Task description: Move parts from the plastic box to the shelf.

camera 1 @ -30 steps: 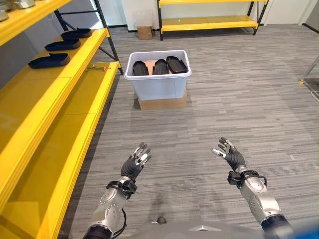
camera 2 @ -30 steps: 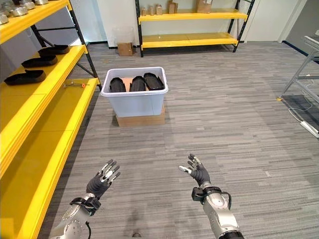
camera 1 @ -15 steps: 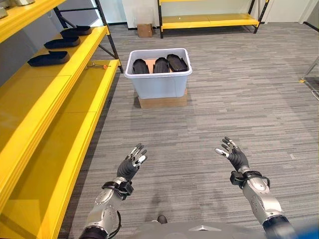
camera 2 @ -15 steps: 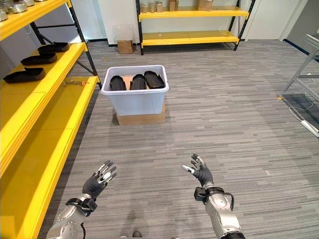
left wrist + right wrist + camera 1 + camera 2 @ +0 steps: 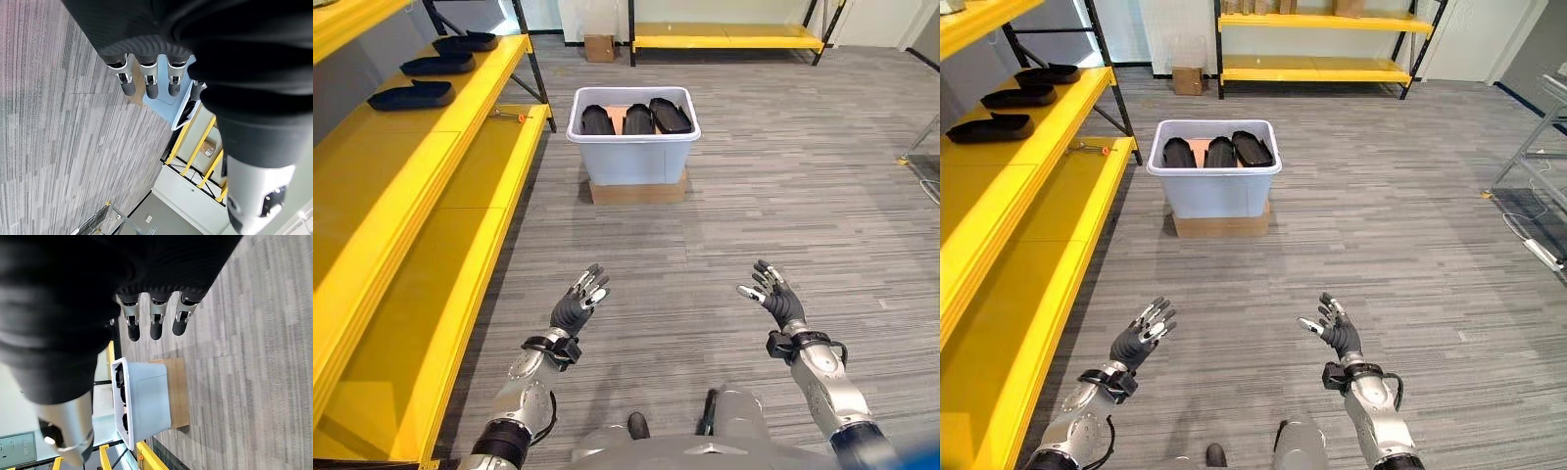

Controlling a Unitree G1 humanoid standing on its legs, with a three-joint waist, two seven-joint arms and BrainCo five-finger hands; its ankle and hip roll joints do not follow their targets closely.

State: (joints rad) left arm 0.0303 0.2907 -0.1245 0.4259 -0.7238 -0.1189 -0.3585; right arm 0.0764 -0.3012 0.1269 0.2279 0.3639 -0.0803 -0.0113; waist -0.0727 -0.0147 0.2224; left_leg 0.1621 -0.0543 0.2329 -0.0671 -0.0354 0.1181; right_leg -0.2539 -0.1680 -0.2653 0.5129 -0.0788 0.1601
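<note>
Nearest to you, the left hand (image 5: 576,308) hung over the grey floor (image 5: 705,235) with its fingers straight and spread, holding nothing. Your right hand (image 5: 779,304) hovered level with it, well apart, palm turned inward, fingers likewise relaxed and empty. Both were well short of the plastic box (image 5: 634,155).

Further ahead, that white box sat on a flat cardboard slab (image 5: 636,190) on the floor. Three black parts (image 5: 637,118) lay side by side inside it, with a gap between the left one and the middle one. The right wrist view caught the same box (image 5: 146,401) past your straight fingers (image 5: 157,324).

Along your left ran the yellow shelf (image 5: 421,196), its lower board near the floor and a higher board above. On the higher board, three more black parts (image 5: 411,95) lay in a row, each apart from the next, level with the box or a little beyond it. A small tool with an orange end (image 5: 509,115) rested on the lower board, close to the box.

Farthest off stood another yellow rack (image 5: 1317,44) against the wall, with a small cardboard carton (image 5: 1188,79) on the floor beside it.
</note>
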